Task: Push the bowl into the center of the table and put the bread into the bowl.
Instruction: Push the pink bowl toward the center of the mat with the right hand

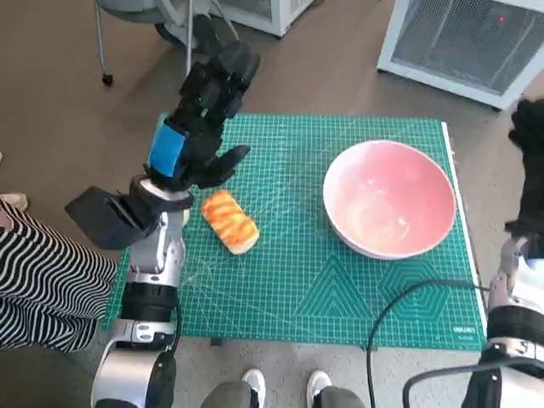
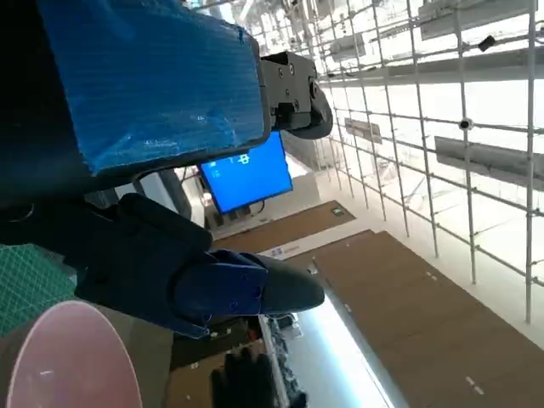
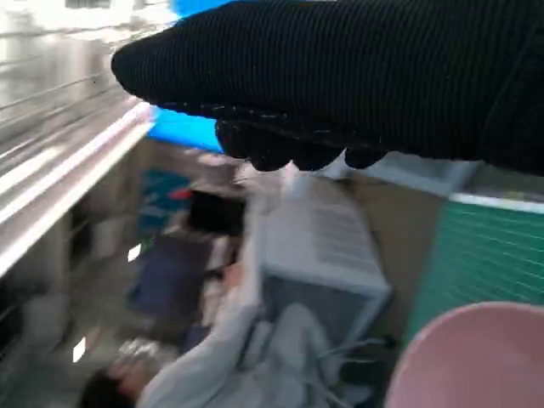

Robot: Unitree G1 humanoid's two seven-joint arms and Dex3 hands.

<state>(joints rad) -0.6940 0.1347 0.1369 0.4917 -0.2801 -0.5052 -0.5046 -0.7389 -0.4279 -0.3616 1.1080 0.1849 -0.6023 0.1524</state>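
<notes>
**Bowl at the right side, bread lying loose**

We see the pink bowl (image 1: 389,199) on the right part of the green mat (image 1: 297,280), the bread (image 1: 229,221) lying well left of it. Our left hand (image 1: 197,119) hangs above the mat just beyond the bread, fingers spread, holding nothing. Our right hand (image 1: 531,166) is at the table's right edge; we cannot tell how its fingers lie.

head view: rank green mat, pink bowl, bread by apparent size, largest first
1. green mat
2. pink bowl
3. bread
All lie at table level, so nearness to the camera barely affects the ranking.
</notes>
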